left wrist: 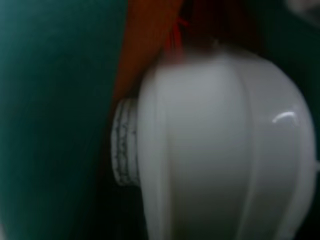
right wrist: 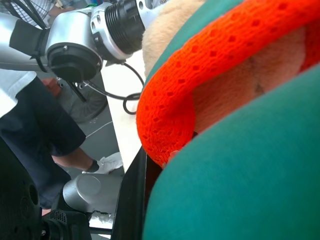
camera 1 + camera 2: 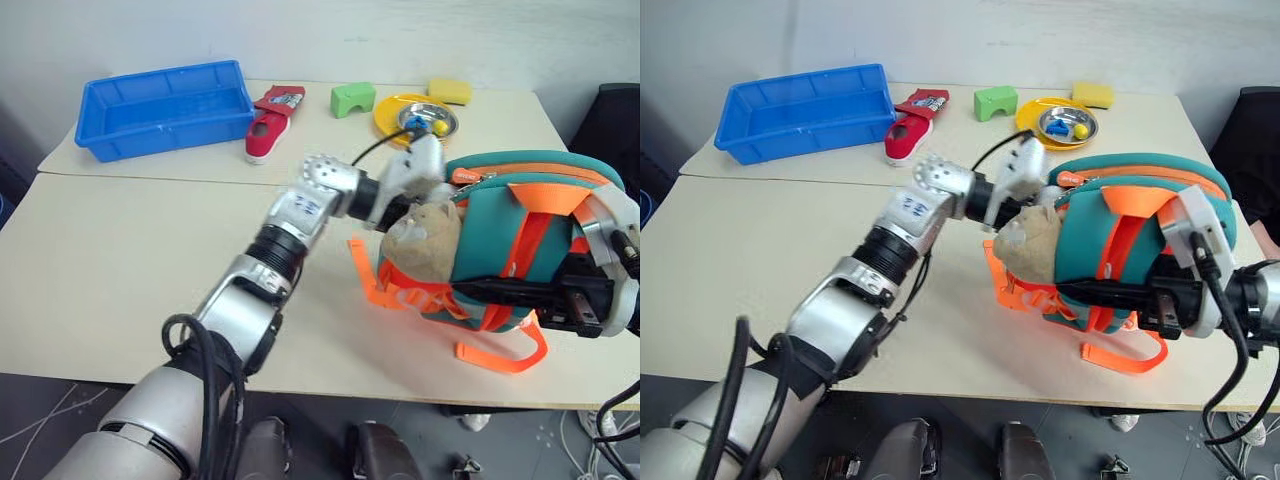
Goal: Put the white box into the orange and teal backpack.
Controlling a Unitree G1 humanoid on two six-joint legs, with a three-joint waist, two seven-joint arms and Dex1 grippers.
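Left eye view: the backpack (image 3: 500,230) stands at about 3 o'clock on the worktop (image 3: 120,260). It has teal cloth with orange straps, and a beige plush toy (image 3: 425,240) hangs at its 9 o'clock side. The right hand (image 3: 475,292) is clamped on the low part of the backpack. The left hand (image 3: 425,175) is at the zipper rim, at 11 o'clock of the bag; if it is apart or together I cannot tell.

Right eye view: I judge the bag soft and light, so its mouth will sag. The best hold is the zipper rim or a strap.

Left wrist view: a blurred white round thing (image 1: 220,145) lies before teal cloth. Where the white box is, I cannot tell.

Right wrist view: an orange woven strap (image 2: 200,75) is very near.
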